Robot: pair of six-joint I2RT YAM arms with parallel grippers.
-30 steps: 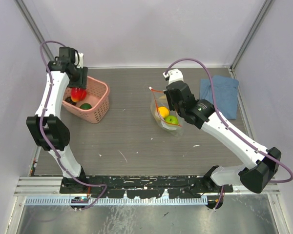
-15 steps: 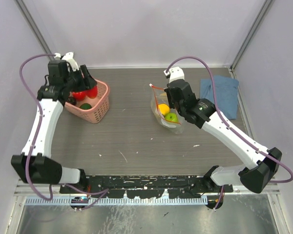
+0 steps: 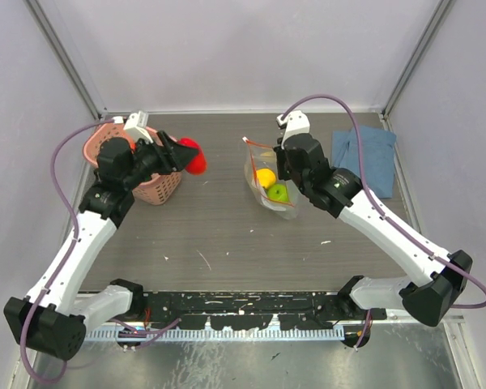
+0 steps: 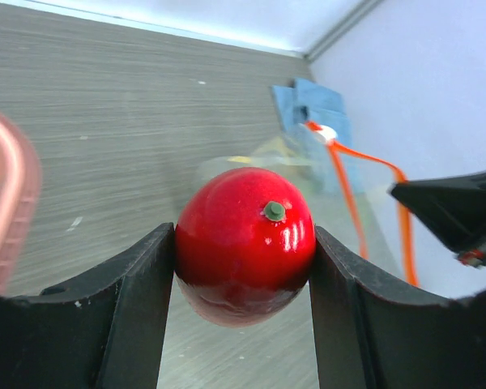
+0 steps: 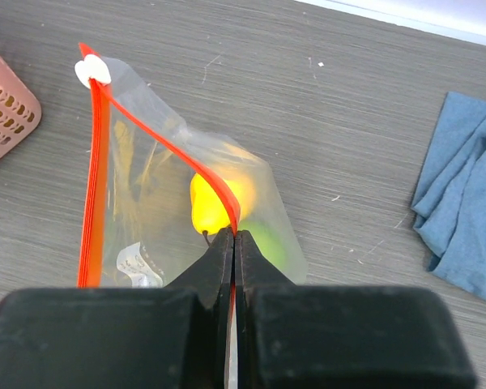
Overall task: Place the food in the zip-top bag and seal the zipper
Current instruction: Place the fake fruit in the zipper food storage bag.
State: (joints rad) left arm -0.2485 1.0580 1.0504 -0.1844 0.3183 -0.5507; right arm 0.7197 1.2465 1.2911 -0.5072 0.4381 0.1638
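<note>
Left arm stretched up from the lower left, elbow bent, left fingers [image 4: 158, 267] clamping a red fruit [image 4: 245, 243], stem facing the wrist camera, just right of the pink basket [image 3: 158, 190]. Right arm arched in from lower right, right fingers [image 5: 233, 243] pinched shut on the zipper [image 5: 93, 186]. The zip-top bag [image 3: 263, 182] sat mid-worktop [image 3: 227, 235], long axis upper left to lower right, yellow fruit [image 3: 265, 177] and green fruit [image 3: 278, 193] inside.

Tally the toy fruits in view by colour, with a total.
Red fruit: 2, one in the left gripper, one partly showing in the basket
Yellow fruit: 1, in the bag
Green fruit: 1, in the bag
Total: 4; inside of the basket is mostly hidden.
</note>
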